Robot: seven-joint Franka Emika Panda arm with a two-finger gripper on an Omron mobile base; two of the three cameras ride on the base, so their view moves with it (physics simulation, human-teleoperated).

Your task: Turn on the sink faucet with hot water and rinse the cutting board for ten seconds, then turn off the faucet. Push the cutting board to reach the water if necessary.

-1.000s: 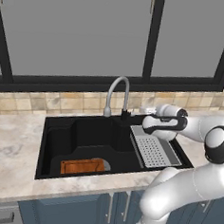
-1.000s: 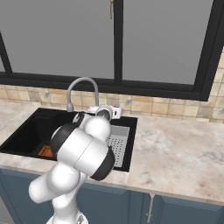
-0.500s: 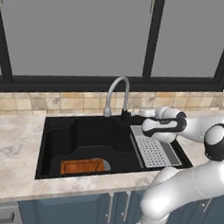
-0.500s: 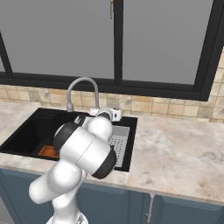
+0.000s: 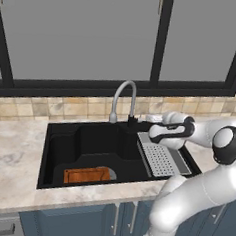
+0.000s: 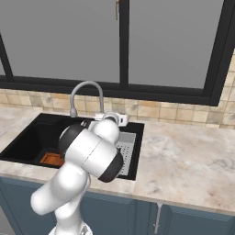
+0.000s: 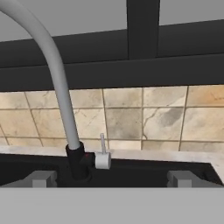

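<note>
A white robot arm rises from in front of blue-grey cabinet doors and bends toward a kitchen sink, a black basin sunk into a pale marbled counter. In the front part of the basin a small orange-brown cutting board lies flat on the bottom, near the front wall and left of centre. To the right, inside the same black surround, sits a grey perforated tray.

The arm reaches left above the back end of that tray. Its gripper is level with the faucet's base and just to the right of it. The two fingers are spread fully apart and hold nothing. From the camera on the hand, the grey finger tips stand wide on either side of the faucet base, apart from it.

The faucet stands at the back rim of the sink, a slim grey spout arched over the basin on a short black base. A small pale handle sticks out beside the base, its thin lever upright.

Behind the counter runs a band of beige tile, and above it a dark-framed window.
</note>
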